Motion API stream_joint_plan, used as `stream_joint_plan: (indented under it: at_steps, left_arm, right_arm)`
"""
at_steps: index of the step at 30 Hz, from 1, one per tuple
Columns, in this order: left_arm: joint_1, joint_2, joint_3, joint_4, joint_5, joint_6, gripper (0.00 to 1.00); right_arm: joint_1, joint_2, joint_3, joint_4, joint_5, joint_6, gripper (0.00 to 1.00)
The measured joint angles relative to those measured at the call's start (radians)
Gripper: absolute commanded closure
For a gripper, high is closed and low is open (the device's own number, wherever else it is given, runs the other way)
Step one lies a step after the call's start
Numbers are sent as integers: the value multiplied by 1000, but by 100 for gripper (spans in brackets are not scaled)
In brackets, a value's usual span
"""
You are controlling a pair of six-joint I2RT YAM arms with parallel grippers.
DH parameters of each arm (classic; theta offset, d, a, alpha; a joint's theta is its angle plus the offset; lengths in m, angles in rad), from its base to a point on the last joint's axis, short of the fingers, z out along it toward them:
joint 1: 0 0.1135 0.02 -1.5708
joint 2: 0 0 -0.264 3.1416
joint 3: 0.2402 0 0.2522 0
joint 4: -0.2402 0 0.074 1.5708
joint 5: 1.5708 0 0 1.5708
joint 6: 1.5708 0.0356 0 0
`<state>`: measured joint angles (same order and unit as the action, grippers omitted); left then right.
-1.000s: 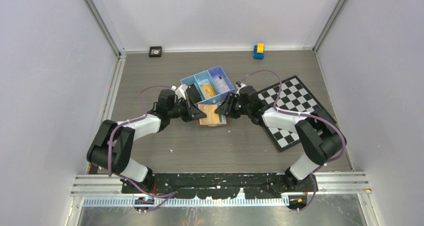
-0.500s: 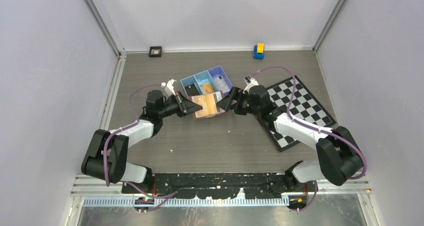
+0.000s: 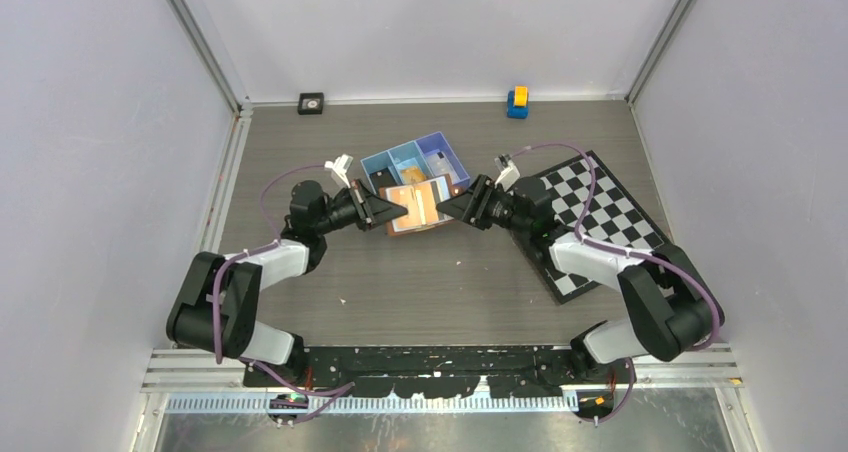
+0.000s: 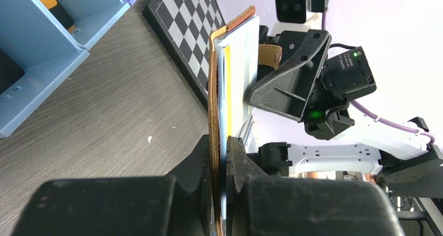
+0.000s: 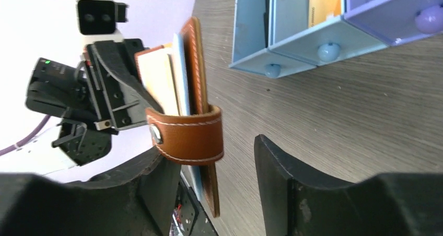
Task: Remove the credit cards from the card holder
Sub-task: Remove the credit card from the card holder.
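The brown card holder [image 3: 418, 205] is held off the table, open with its inside facing up, between my two grippers just in front of the blue tray. My left gripper [image 3: 385, 210] is shut on its left edge; in the left wrist view the jaws [image 4: 219, 142] pinch the brown leather [image 4: 213, 90] together with a pale blue card and an orange card edge [image 4: 229, 116]. My right gripper [image 3: 452, 208] is open around the strap end. In the right wrist view [image 5: 214, 168] the strap loop [image 5: 185, 134] lies against the left finger [image 5: 156, 184], and pale cards [image 5: 159, 82] sit in the holder.
The blue three-compartment tray [image 3: 388, 158] stands just behind the holder, with an orange card [image 3: 413, 175] in its middle compartment. A chequered board [image 3: 600, 207] lies under my right arm. A blue-and-yellow toy [image 3: 517, 100] and a small black object [image 3: 311, 103] sit by the back wall.
Both grippers have carried the holder up and back from the table toward the tray. It was already between them before.
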<state>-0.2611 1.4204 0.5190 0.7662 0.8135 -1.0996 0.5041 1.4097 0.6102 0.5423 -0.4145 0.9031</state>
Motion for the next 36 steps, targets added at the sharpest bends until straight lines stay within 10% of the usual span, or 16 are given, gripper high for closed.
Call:
stream_joint_plan:
  at_steps: [13, 18, 26, 36]
  left_arm:
    - [0, 43, 0, 40, 32, -24, 100]
    - [0, 45, 0, 44, 33, -23, 74]
    - [10, -90, 7, -290, -127, 128, 44]
    - [-12, -428, 9, -496, -333, 279, 72]
  right_arm:
    - [-27, 116, -7, 239, -124, 130, 74]
    - [-33, 122, -7, 262, -142, 152, 97]
    - [-48, 122, -22, 264, -134, 159, 100]
    - [-49, 81, -22, 162, -76, 89, 100]
